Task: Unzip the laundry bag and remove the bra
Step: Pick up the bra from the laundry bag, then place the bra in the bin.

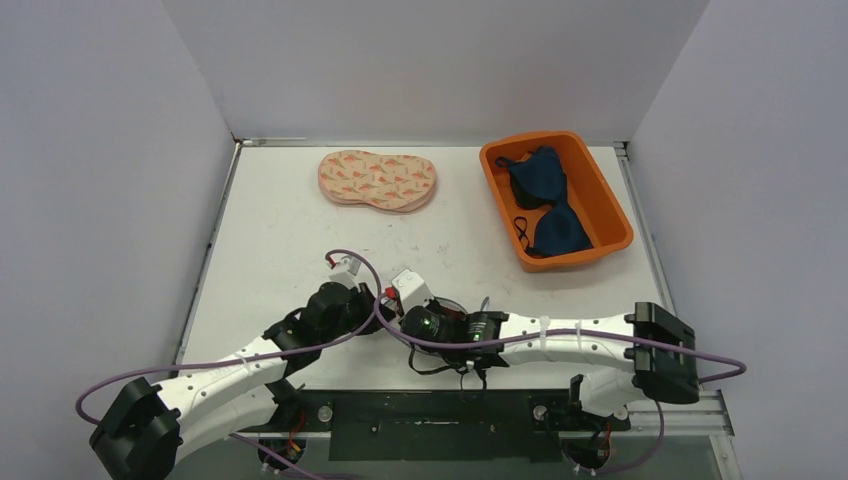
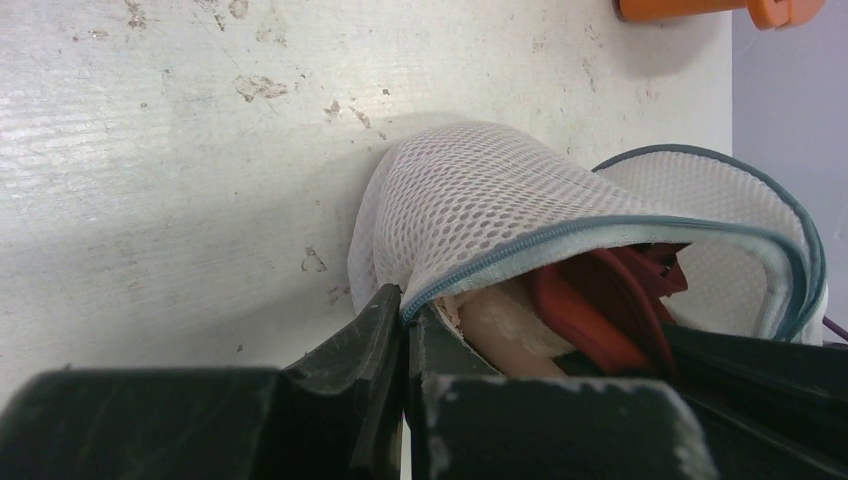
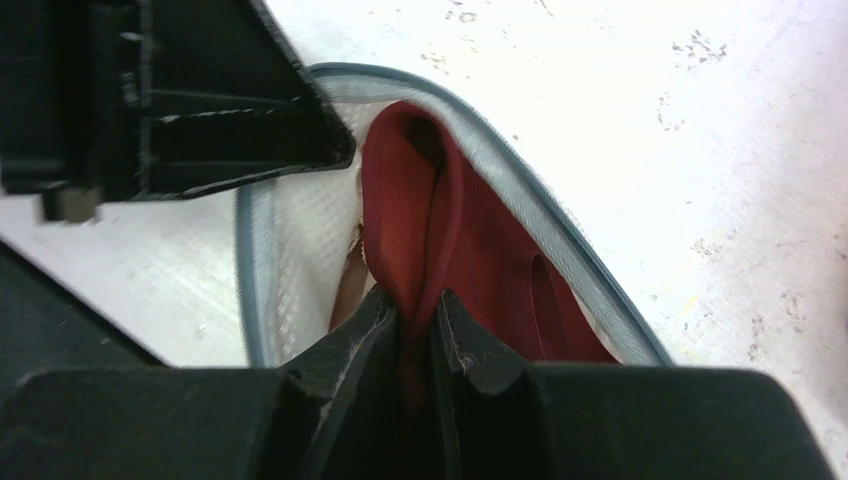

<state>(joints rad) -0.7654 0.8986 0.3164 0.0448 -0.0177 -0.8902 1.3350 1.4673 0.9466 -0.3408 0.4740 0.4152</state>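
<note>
The white mesh laundry bag [image 2: 470,190] with a teal zipper edge lies open on the table. My left gripper [image 2: 405,300] is shut on the bag's zipper edge at the opening. A red bra [image 3: 450,220] lies inside the bag [image 3: 300,230], and my right gripper [image 3: 412,305] is shut on a fold of it. The bra also shows in the left wrist view [image 2: 600,300]. In the top view the left gripper [image 1: 372,312] and the right gripper [image 1: 398,318] meet at the table's near middle and hide the bag.
An orange bin [image 1: 612,205] with dark blue bras [image 1: 545,175] stands at the back right; its corner shows in the left wrist view [image 2: 700,8]. A peach patterned bag [image 1: 378,180] lies at the back middle. Purple cables loop near the arms.
</note>
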